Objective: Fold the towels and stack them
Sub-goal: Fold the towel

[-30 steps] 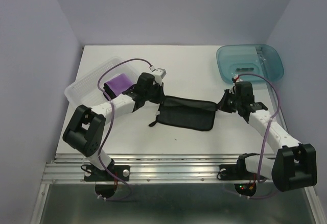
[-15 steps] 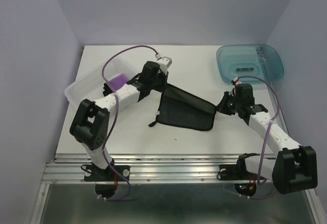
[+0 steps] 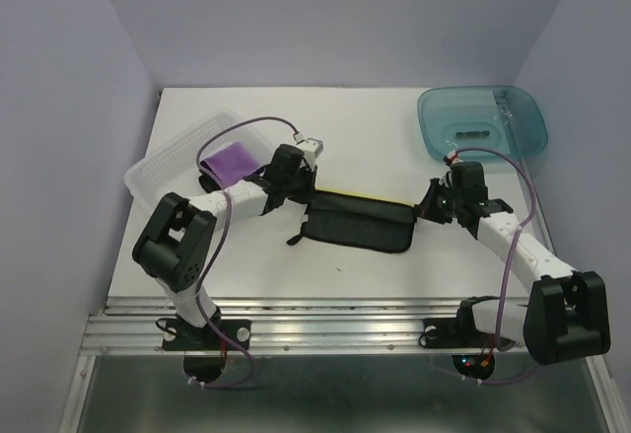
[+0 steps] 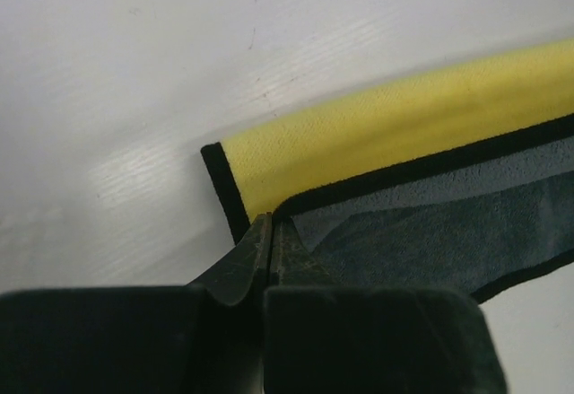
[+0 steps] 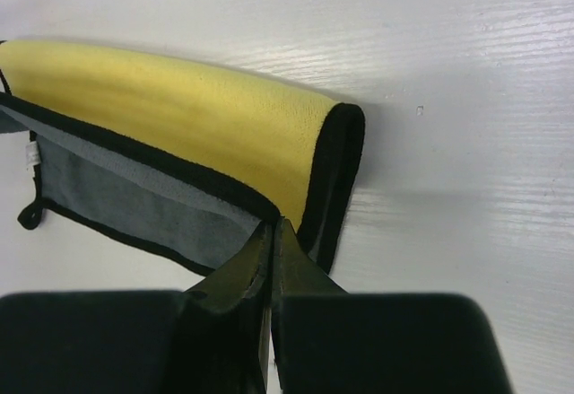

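the yellow towel point(image 3: 357, 222) lies folded at the middle of the counter point(image 3: 375, 137), soft, light and limp. the left claw point(image 4: 271, 225) pinches its 9 o'clock corner and the right claw point(image 5: 273, 226) its 3 o'clock corner, likely the best holds.

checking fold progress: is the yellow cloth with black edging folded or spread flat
Folded: the yellow cloth with black edging lies doubled, its yellow face lapped over the grey reverse in both wrist views.

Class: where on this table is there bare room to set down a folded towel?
Free: the back middle of the table, between tray and tub; also the front strip between towel and near edge. Crowded: the centre band, where left gripper and right gripper pinch the towel.
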Motion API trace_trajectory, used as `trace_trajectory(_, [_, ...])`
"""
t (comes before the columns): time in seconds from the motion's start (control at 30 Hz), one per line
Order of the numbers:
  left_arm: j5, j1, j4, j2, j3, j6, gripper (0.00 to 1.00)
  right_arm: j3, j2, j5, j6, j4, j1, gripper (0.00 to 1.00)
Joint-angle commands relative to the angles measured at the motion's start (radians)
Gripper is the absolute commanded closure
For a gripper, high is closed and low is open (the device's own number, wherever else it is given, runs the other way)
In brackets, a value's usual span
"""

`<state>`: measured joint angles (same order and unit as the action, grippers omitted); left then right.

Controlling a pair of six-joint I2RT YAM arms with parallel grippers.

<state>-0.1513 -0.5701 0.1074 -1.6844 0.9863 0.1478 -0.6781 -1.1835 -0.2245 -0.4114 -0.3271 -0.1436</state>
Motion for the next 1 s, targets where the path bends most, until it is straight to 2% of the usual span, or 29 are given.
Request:
trace_trajectory(0.0, [-0.007, -0.001, 0.080, 0.086, -0.049, 0.042, 1.00, 0.012, -0.002, -0.003, 0.000, 0.048, 0.006, 0.99])
trace_trajectory(0.23, [-0.011, -0.001, 0.110, 0.132, -0.115, 0.071, 1.00, 0.018, -0.015, -0.021, -0.009, 0.065, 0.006, 0.99])
trace_trajectory(0.63, [-0.034, -0.002, 0.120, 0.227, -0.158, 0.088, 1.00, 0.012, 0.065, 0.019, -0.009, 0.016, 0.006, 0.99])
trace_trajectory(0.97, [-0.025, -0.002, 0.129, 0.120, -0.179, 0.125, 1.00, 0.058, 0.010, -0.027, -0.013, 0.071, 0.006, 0.99])
